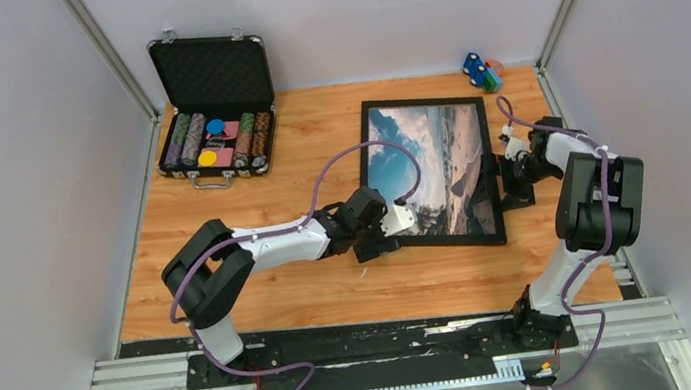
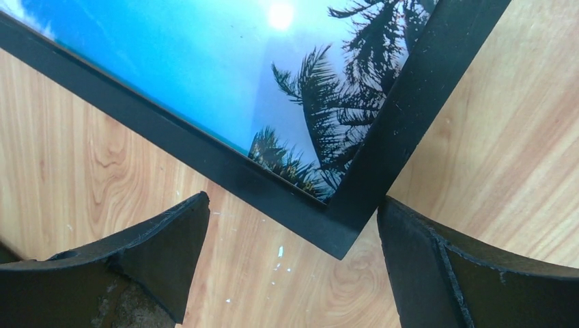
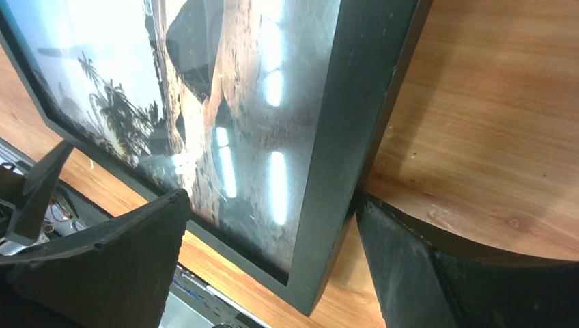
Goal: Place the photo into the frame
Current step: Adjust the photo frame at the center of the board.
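**Spotter:** As you look down from above, the light wooden table (image 1: 334, 287) is the biggest thing before you. On its right half lies the large, thin-edged black rectangular picture frame (image 1: 425, 102). The glossy beach print (image 1: 429, 169), with its blue sky, palms, sand and dark rocks, sits inside the black border.

**Operator:** Is the print under the pane?

**Spotter:** Your right wrist camera shows lamp glare streaked across the print (image 3: 225, 102), so it looks glazed over. At the far left corner you have the open black poker chip case (image 1: 209, 72), well apart from the frame.

**Operator:** And my hands?

**Spotter:** Your left gripper (image 1: 379, 246) is at the frame's near left corner. In its own camera the left gripper (image 2: 293, 205) is spread wide and grasps nothing, and the frame's corner (image 2: 334, 232) points into the gap. Your right gripper (image 1: 506, 179) is at the frame's right edge. Its jaws are also released and wide, with the edge (image 3: 341, 171) running down between them. I cannot tell whether either finger touches the frame.

**Operator:** Anything smaller?

**Spotter:** You have a small blue and green toy (image 1: 479, 69) at the far right corner.
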You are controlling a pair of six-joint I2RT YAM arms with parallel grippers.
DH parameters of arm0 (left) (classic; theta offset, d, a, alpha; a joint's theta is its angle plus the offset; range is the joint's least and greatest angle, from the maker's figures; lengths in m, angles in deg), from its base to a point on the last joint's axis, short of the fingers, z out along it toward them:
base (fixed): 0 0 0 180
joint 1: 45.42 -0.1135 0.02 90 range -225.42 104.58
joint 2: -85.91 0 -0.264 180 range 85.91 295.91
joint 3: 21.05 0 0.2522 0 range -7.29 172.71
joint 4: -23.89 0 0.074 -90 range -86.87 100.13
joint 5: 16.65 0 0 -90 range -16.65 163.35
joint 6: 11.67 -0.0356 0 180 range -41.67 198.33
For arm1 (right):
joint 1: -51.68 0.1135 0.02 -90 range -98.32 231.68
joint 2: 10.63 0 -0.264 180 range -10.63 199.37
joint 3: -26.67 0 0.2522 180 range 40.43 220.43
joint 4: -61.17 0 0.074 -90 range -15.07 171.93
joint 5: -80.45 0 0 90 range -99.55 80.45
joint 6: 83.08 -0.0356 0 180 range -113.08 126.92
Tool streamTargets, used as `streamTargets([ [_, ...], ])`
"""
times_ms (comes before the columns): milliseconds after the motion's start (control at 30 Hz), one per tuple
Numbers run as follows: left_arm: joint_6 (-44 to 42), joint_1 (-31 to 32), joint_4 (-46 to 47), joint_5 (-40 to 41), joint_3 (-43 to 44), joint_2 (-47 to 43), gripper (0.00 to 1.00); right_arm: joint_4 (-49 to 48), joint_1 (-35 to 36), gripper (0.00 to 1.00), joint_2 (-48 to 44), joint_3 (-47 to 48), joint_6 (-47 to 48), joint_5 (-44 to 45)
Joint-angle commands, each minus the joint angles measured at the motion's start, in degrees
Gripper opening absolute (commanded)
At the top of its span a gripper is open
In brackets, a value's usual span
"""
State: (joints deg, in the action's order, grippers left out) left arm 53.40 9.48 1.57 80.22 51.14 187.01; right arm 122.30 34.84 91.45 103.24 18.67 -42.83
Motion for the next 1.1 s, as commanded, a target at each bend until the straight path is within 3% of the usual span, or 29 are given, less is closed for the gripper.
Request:
streamTargets([
  [0,-2.86,-0.35,-2.07,4.78,-2.51,-0.98,1.00,6.38,1.53,1.00,1.58,-2.67,5.20,6.35],
  [300,-6.70,-1.44,-4.31,10.67,-4.31,-6.15,1.00,8.82,13.11,1.00,-1.67,-2.96,7.41,6.50],
  [700,-7.22,-10.46,-9.69,17.35,-5.18,-13.96,1.00,6.98,33.95,1.00,-1.43,-1.12,3.65,-5.15],
  [900,-3.16,-15.64,-15.20,20.25,-6.20,-21.35,1.00,6.08,37.82,1.00,-1.41,3.98,4.95,-15.40],
  [1067,-0.89,-18.68,-18.85,17.79,-6.79,-25.18,1.00,4.67,36.73,1.00,-3.80,10.45,5.31,-7.93],
])
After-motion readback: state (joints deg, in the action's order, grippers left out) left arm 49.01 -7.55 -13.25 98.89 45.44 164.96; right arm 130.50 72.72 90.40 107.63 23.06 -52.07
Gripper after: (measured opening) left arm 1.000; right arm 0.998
